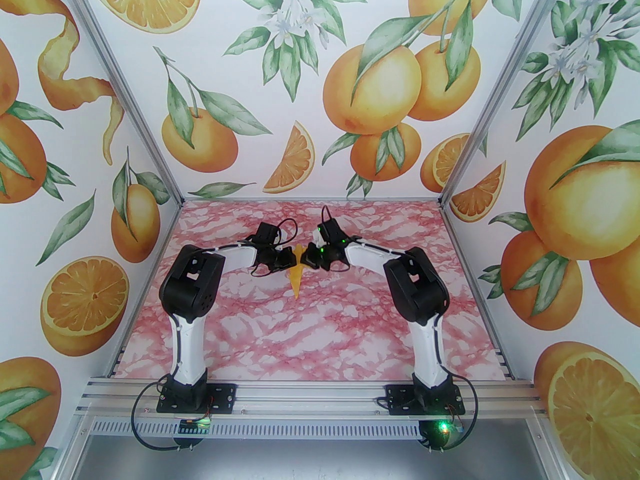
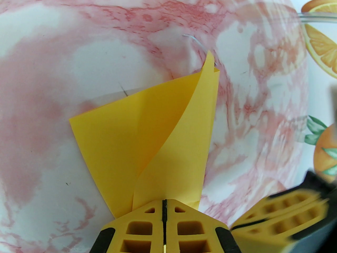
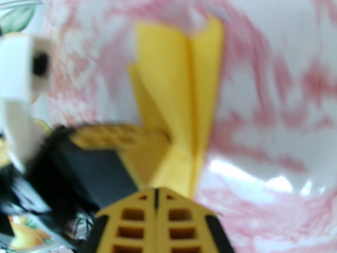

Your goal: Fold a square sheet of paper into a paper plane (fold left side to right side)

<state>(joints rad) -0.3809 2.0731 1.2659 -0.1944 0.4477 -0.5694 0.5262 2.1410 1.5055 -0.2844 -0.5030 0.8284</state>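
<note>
INSPECTOR: Where the two arms met over the middle of the bench (image 1: pixel 320 348), the paper plane (image 2: pixel 158 141) was held up between them. It was half made, and its layers were splayed rather than lying flat. Whether its point touched the bench could not be told.

ASSISTANT: And the grips?

INSPECTOR: The left pincer (image 2: pixel 164 203) was pressed together on the paper. The right pincer (image 3: pixel 155 191) was pressed together on it too. The two sat almost against each other above mid-bench.

ASSISTANT: Hazards, in your judgement?

INSPECTOR: Three.
1. Both grips were crowded onto one small patch of thin paper. Any pull in opposite directions would likely tear it, or drag it out of one pincer.
2. The loose layers were out of line. A left-over-right fold made from that state would probably set a crooked crease.
3. The pincers were very close together. A slight turn of either wrist could knock them together and crumple the paper plane.
</note>
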